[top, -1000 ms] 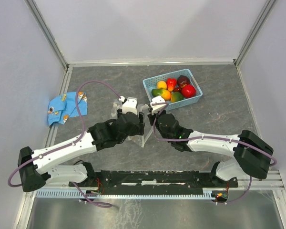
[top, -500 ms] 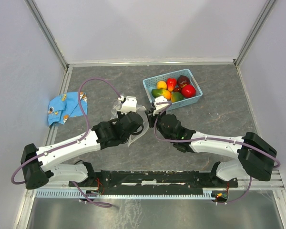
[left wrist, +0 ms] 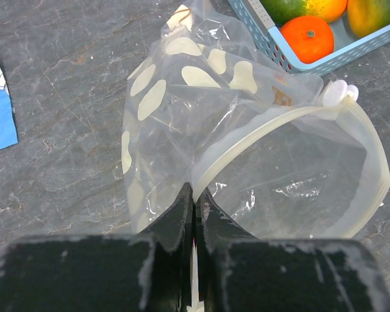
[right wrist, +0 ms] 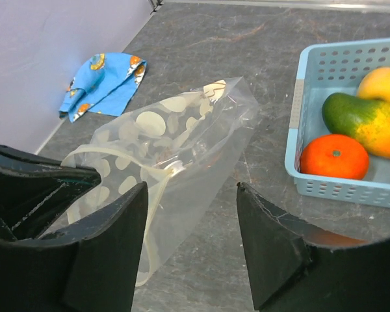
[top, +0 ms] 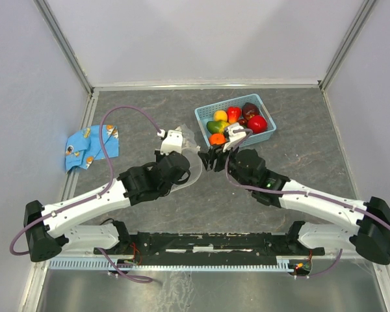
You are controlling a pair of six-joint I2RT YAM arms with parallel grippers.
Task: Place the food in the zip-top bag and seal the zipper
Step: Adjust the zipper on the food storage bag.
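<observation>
Clear, crinkly plastic printed with white dots is seen near the middle of the table (top: 117, 110). This is the zip-top bag (left wrist: 201, 110), held up by the left gripper with its mouth spread into a wide loop. The zipper (left wrist: 370, 169) is seen as a whitish strip running round that mouth. A small white slider (left wrist: 335, 93) is carried on the strip at the end nearest the basket.

The left gripper (left wrist: 194, 195) is pressed together on the zipper, and the strip is pinched between its two dark fingers at the near side of the mouth. The right gripper (right wrist: 192, 192) is held with its fingers well apart and nothing between them. It is placed just beside the bag, between the bag and the near left corner of the blue basket (top: 200, 117).

The food (top: 237, 120) is piled in that basket, which is set toward the far edge of the table, right of centre. An orange toy fruit (right wrist: 335, 156) is lodged in the basket's near left corner, beside a green and orange piece (right wrist: 364, 120). A blue patterned cloth (top: 91, 146) is crumpled by the left edge.
</observation>
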